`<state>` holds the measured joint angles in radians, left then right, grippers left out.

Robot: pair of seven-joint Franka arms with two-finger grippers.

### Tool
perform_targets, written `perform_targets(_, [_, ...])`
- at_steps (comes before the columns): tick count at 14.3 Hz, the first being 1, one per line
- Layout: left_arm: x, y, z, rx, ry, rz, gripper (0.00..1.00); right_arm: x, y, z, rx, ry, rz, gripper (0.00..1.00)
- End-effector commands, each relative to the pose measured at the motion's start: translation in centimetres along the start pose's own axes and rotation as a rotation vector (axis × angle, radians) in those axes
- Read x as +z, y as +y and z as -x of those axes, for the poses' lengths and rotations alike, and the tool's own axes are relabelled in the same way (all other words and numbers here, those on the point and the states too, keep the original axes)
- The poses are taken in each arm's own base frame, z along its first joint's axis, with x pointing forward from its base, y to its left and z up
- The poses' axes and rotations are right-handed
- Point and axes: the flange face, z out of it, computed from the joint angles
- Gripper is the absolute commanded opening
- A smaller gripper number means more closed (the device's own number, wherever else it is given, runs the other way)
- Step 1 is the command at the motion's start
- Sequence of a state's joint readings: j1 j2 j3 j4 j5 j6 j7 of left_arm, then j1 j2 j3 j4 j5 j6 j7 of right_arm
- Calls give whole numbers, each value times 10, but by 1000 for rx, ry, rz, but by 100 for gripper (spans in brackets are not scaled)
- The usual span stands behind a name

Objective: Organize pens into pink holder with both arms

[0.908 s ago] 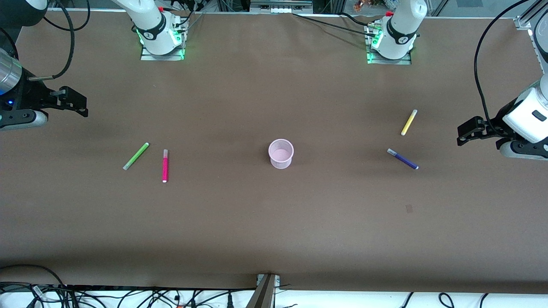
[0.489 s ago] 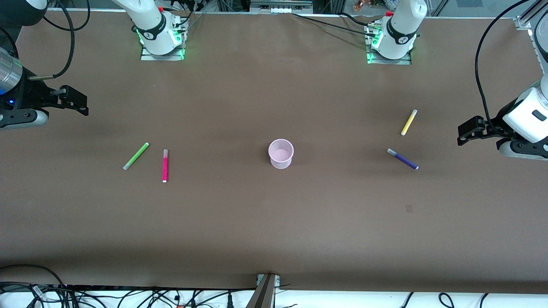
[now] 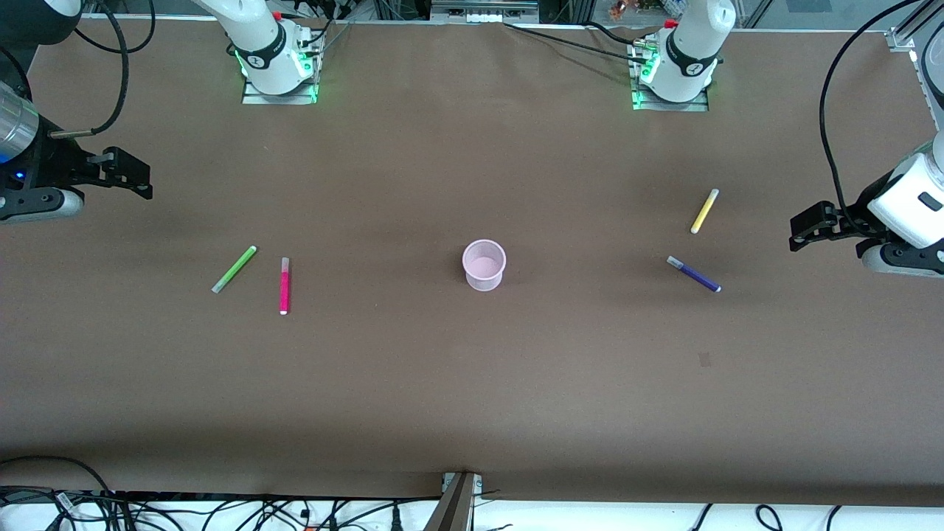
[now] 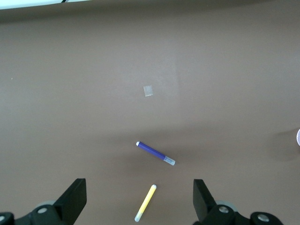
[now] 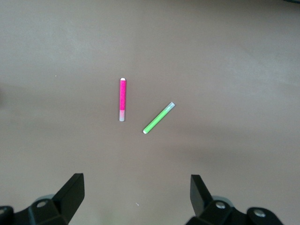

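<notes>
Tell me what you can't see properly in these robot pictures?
- Pink holder: the left wrist view shows only a sliver, cut by the picture's edge; the right wrist view misses it.
- Both arms: the front view's edges cut them off above the left gripper and right gripper.
- Any print on the purple pen or green pen: too small everywhere.

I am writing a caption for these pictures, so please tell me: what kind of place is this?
Probably a robotics lab: two arm bases bolted to a table under brown paper, and loose cables along its edge.
</notes>
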<state>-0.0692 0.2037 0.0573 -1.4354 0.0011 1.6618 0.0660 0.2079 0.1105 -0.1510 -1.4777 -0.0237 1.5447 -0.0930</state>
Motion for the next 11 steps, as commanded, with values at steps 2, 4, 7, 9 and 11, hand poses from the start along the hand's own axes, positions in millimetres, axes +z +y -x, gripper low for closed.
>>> perform_targets(2, [1,-7,3,-94,-11,19,100,-5,-2,5,0,-2,-2,100])
perform_targets(4, [16,-18,6,-260,-46,67,100,-6,-8,6,-11,-2,-2,100])
perform_targets(7, [37,-16,8,-454,-94,52,100,-6,-9,5,-11,1,-14,100])
perform_targets(9, [57,-16,10,-622,-131,32,100,-5,-8,3,-8,5,-13,100])
perform_targets(11, [89,-15,11,-742,-172,13,100,-6,-9,4,-11,2,-14,100])
